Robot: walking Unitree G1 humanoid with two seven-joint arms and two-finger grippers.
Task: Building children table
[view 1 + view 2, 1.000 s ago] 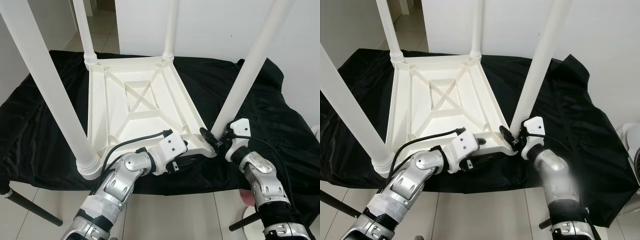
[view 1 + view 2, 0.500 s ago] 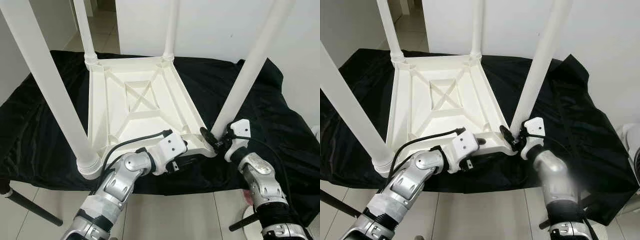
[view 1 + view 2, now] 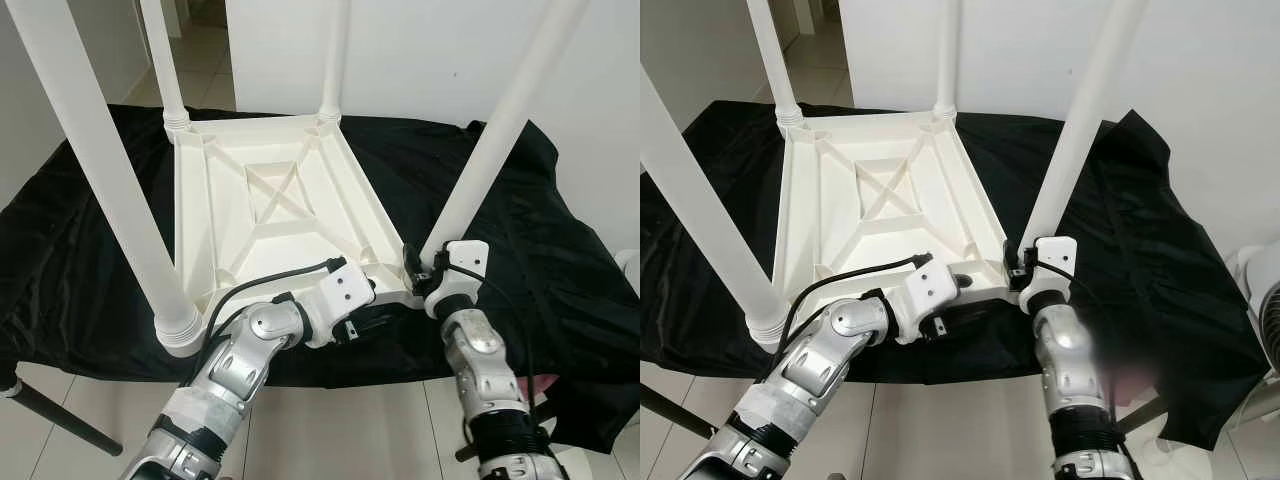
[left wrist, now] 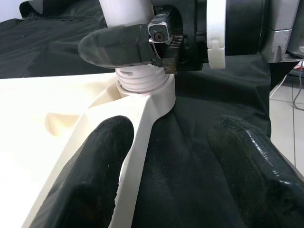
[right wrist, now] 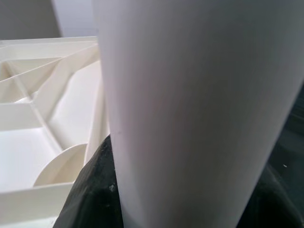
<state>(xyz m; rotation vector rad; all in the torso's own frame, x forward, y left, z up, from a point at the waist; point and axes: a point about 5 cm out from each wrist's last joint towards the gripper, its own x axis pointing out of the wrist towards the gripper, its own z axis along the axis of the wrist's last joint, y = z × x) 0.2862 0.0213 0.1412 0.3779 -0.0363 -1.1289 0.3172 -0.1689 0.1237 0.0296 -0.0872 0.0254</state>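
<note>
A white plastic children's table [image 3: 270,200] lies upside down on a black cloth, with its legs pointing up. My right gripper [image 3: 425,270] is at the base of the near right leg [image 3: 490,150] and is shut on it just above the ribbed socket [image 4: 142,83]. In the right wrist view the leg [image 5: 199,109] sits tight between the fingers. My left gripper [image 3: 383,318] is at the table's near edge, beside that corner. It is open, with its fingers [image 4: 95,166] on either side of the white rim [image 4: 142,137].
Three more legs stand up, at the near left [image 3: 110,170], far left [image 3: 160,60] and far right [image 3: 335,60]. The black cloth [image 3: 520,220] hangs over the support's edges. A black stand leg [image 3: 60,420] crosses the tiled floor. A white wall stands behind, and a white object [image 3: 1260,300] is at the right.
My right forearm has swung in to the left, and its wrist now sits closer against the base of the leg. The left arm has stayed where it was. The view has shifted slightly.
</note>
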